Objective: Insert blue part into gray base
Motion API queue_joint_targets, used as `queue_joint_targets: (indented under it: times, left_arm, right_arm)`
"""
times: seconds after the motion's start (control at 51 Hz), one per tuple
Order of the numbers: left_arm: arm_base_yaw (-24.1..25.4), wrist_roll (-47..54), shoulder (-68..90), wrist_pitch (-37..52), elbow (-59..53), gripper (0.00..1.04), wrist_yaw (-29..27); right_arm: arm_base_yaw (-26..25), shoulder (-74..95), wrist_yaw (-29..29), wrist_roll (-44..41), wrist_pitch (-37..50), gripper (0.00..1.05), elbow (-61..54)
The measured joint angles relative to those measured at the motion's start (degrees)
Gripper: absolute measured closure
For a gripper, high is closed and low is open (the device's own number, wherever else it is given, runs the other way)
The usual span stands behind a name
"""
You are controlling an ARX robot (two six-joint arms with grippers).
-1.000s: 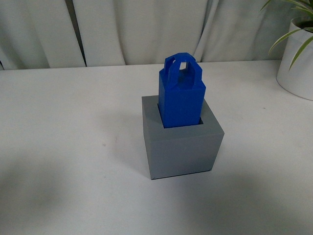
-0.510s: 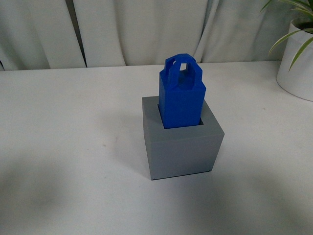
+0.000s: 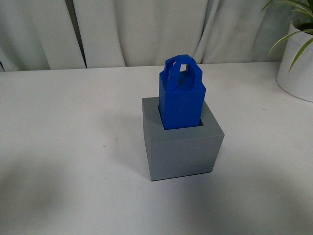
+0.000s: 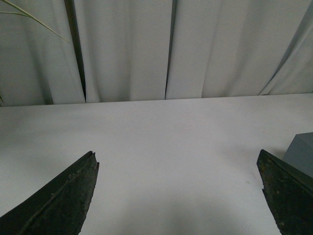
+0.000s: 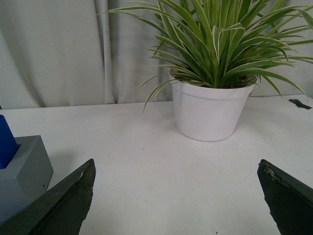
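Blue part (image 3: 181, 100) is standing upright in gray base (image 3: 182, 147) at frame centre; both grippers' jaws are open and empty; insertion appearing complete, both grippers already withdrawn.

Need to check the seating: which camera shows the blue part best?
The front view: the whole blue part stands upright in the gray base recess, handle loop visible. The right wrist view catches only a blue sliver at the frame edge. The left wrist view shows none of it.

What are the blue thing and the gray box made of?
Both look like plastic. The blue part has a smooth, slightly shiny surface with crisp faceted edges on its handle. The gray base is dull and matte, evenly colored, with sharp molded corners.
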Motion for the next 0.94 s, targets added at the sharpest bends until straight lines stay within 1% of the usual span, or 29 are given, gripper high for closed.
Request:
queue_joint_targets:
  times: [0.941]
  left_arm:
    - [0.0, 0.0, 0.0, 0.0, 0.0, 0.06, 0.0]
  right_arm:
    - [0.0, 0.0, 0.0, 0.0, 0.0, 0.07, 0.0]
